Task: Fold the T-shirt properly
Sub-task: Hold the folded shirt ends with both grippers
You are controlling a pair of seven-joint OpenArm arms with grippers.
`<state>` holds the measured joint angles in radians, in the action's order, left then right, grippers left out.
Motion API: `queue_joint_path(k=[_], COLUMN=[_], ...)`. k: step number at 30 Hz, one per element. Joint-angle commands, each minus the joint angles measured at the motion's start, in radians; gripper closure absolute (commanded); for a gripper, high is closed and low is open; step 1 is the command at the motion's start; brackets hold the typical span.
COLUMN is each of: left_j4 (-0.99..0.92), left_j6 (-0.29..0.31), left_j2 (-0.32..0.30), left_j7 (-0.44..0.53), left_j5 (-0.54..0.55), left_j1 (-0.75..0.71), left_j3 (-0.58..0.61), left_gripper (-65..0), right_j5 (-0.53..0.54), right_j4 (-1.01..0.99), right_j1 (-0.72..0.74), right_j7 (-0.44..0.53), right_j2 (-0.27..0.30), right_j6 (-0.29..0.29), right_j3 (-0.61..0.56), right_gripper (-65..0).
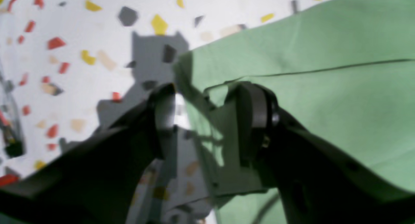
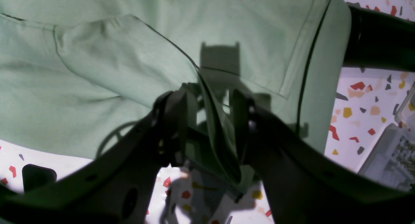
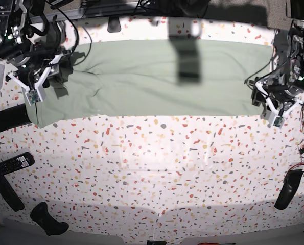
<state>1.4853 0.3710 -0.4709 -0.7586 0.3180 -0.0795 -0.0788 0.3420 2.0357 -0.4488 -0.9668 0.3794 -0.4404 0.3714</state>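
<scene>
The pale sage-green T-shirt (image 3: 157,81) lies as a long folded band across the back of the speckled table, beneath my two grippers. In the base view my right gripper (image 3: 39,84) is at the shirt's left end, where the cloth lies below it. The right wrist view shows this gripper (image 2: 209,126) part open above a bunched fold of the T-shirt (image 2: 97,71). My left gripper (image 3: 269,109) is at the shirt's right end. In the left wrist view this gripper (image 1: 207,117) is part open over a corner edge of the T-shirt (image 1: 324,88), above the table.
A black remote (image 3: 11,163) and a dark handle-like object (image 3: 47,219) lie at the front left. Another black object (image 3: 287,189) and loose cables sit at the right edge. A grey box (image 2: 389,152) stands beside the shirt's end in the right wrist view.
</scene>
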Motion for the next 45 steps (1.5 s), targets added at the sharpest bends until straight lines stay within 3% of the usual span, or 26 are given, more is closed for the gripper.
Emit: queue_joint_path(k=[1,3,7,9,18,27,38,45], left_j4=[0.015,0.015,0.015,0.015,0.038,0.040,0.119,0.216], left_j6=[0.005,0.006,0.006,0.006,0.004,0.004,0.007,0.006], left_j2=[-0.014,-0.014,-0.014,-0.015,-0.014,-0.014,-0.014,-0.014], left_j7=[0.024,0.027,0.027,0.027,0.025,0.014,0.020,0.084], left_j5=[0.008,-0.002,-0.003,-0.003,-0.003,-0.003,-0.004,-0.106], left_j1=[0.016,0.015,0.015,0.015,0.015,0.010,-0.011,-0.076], left_j3=[-0.006,-0.006,-0.006,-0.006,-0.006,-0.006,-0.006,-0.006], left_gripper=[-28.4,-25.5,-11.7,-7.9,-8.0,-16.6,-16.6,-16.6], right_j5=[0.006,0.006,0.006,0.006,0.006,0.006,0.006,0.007], right_j4=[0.018,0.018,0.018,0.018,0.018,0.018,0.018,0.018], right_j1=[0.005,0.005,0.005,0.005,0.005,0.005,0.005,0.005], right_j7=[0.012,0.012,0.013,0.014,0.024,0.024,0.024,0.024], right_j2=[0.011,0.011,0.011,0.011,0.011,0.011,0.011,0.011], right_j6=[0.003,0.003,0.003,0.003,0.003,0.003,0.003,0.003], right_j3=[0.008,0.008,0.008,0.008,0.008,0.008,0.008,0.008], right_gripper=[-22.7,-22.7,-22.7,-22.7,-22.7,-22.7,-22.7,-22.7])
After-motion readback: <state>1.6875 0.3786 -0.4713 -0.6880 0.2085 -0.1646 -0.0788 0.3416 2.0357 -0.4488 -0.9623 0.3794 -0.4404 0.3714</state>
